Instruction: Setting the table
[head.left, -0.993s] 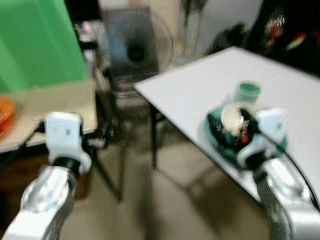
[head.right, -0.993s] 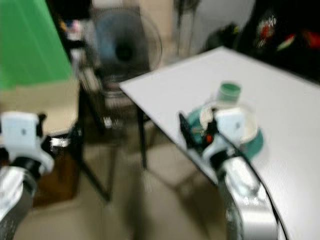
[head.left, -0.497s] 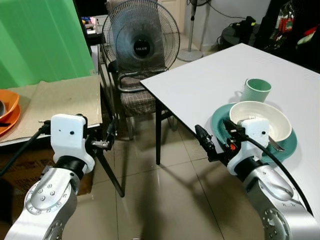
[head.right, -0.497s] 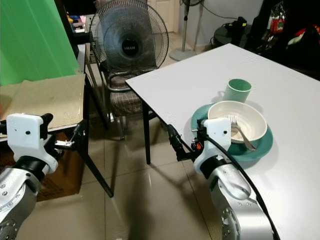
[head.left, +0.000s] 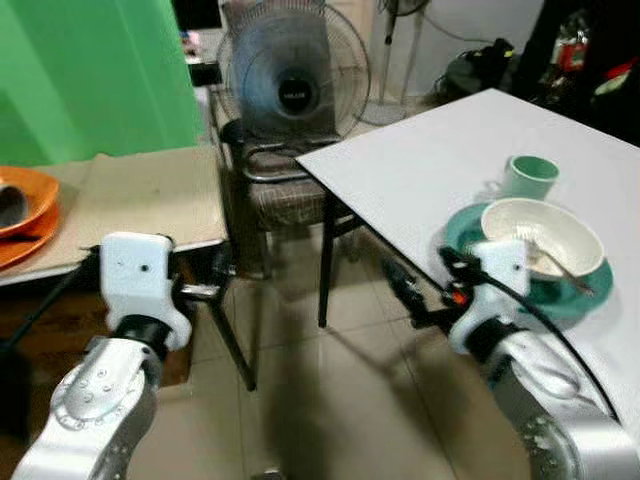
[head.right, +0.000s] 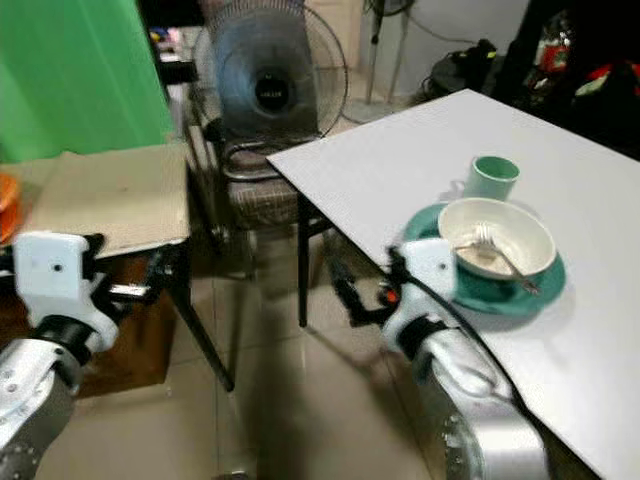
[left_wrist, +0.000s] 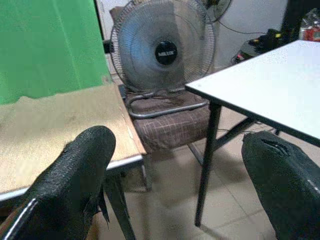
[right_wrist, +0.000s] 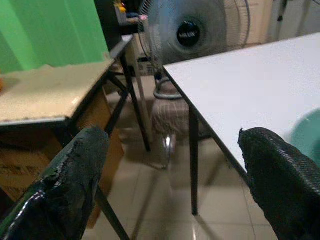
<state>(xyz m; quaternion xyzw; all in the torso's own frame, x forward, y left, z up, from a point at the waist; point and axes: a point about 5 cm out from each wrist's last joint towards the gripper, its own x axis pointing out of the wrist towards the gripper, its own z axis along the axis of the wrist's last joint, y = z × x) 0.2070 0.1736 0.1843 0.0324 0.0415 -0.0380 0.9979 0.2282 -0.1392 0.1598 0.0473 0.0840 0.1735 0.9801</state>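
White table (head.right: 400, 170) stands over a tiled floor; the right gripper (right_wrist: 172, 165) hangs off its near edge, fingers spread and empty. Behind that gripper, a white bowl (head.right: 497, 237) holding a fork (head.right: 497, 250) sits on a teal plate (head.right: 545, 278), a green mug (head.right: 494, 177) just beyond. Away from the table, the left gripper (left_wrist: 177, 185) gapes empty beside a wooden side table (head.left: 150, 195).

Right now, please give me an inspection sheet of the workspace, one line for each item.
Surface: white table, mostly bare.
Job's things: white bowl with a fork sits on a teal plate; green mug stands behind them.
Clutter: orange dishes on the tan side table.
Grippers: left gripper and right gripper open, empty, over the floor.
Cables: black cable on the right arm.
Surroundings: fan on a chair, green screen.
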